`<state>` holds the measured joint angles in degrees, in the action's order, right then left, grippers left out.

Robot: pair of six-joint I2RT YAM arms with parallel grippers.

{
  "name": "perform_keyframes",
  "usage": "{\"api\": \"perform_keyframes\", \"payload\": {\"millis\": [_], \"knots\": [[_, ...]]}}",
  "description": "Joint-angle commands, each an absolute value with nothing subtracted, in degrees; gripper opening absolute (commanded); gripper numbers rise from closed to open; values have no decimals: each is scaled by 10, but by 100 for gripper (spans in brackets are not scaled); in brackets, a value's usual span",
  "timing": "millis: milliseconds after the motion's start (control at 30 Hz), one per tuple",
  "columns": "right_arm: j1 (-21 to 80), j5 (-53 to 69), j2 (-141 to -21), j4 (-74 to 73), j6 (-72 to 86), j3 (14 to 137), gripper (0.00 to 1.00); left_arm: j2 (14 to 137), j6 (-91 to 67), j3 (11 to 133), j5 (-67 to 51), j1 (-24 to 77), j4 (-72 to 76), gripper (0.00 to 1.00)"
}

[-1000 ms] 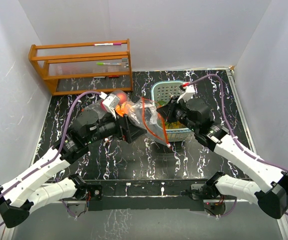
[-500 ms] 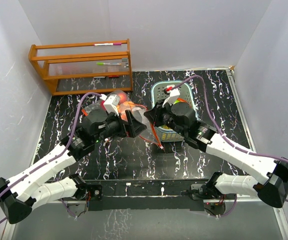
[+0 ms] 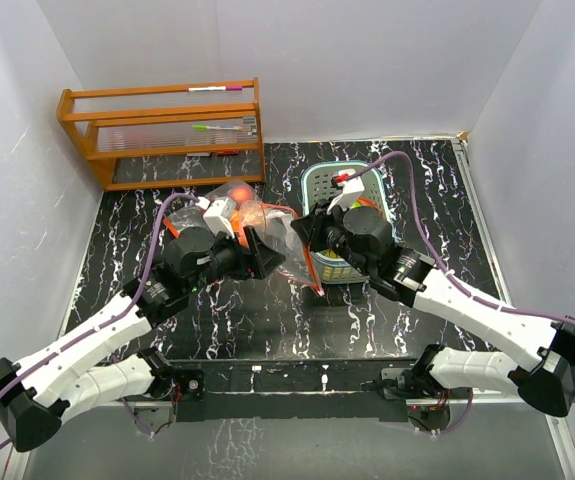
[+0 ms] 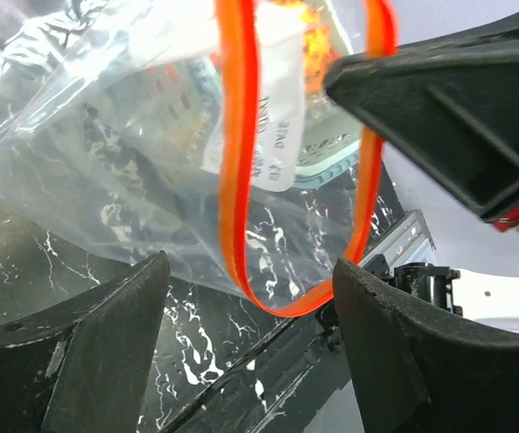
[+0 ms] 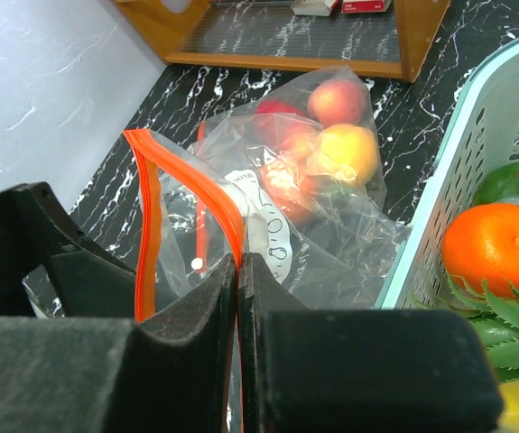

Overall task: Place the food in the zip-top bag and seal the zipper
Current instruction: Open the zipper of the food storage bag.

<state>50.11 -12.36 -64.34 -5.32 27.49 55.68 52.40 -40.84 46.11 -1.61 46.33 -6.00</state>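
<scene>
The worktop is black with white veining. Over its middle the two arms meet at a clear bag.

The right gripper is pressed together, pinching the bag's orange zipper at the top edge. The mouth of the bag hangs as an open loop below that pinch.

The left gripper is spread wide, one finger on each side of the hanging zipper loop. Neither finger can be seen touching the loop. One dark finger of the right gripper shows at the upper right of the left wrist view.

Beyond the pinch, the closed end of the bag lies on the worktop with fruit inside. A red fruit is nearest, a yellow fruit is just beside it, and a pink fruit is farthest.

To the right of the bag stands a teal basket, its wall touching the plastic. In it lie an orange fruit, a green fruit behind it, and some spiky green leaves in front.

At the far left a wooden rack stands against the wall.
</scene>
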Motion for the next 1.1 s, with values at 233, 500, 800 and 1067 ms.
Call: {"api": "perform_keyframes", "payload": {"millis": [233, 500, 800, 1067], "knots": [[517, -134, -614, -15, 279, 579, 8, 533, -411, 407, 12, 463, 26, 59], [527, -155, -598, -34, 287, 570, 8, 527, -372, 417, 61, 463, 39, 0], [527, -357, -555, -174, 318, 538, 8, 446, -230, 540, 130, 463, -189, 0], [527, -385, -608, -279, 346, 602, 8, 479, -164, 617, 146, 463, -303, 0]]}}
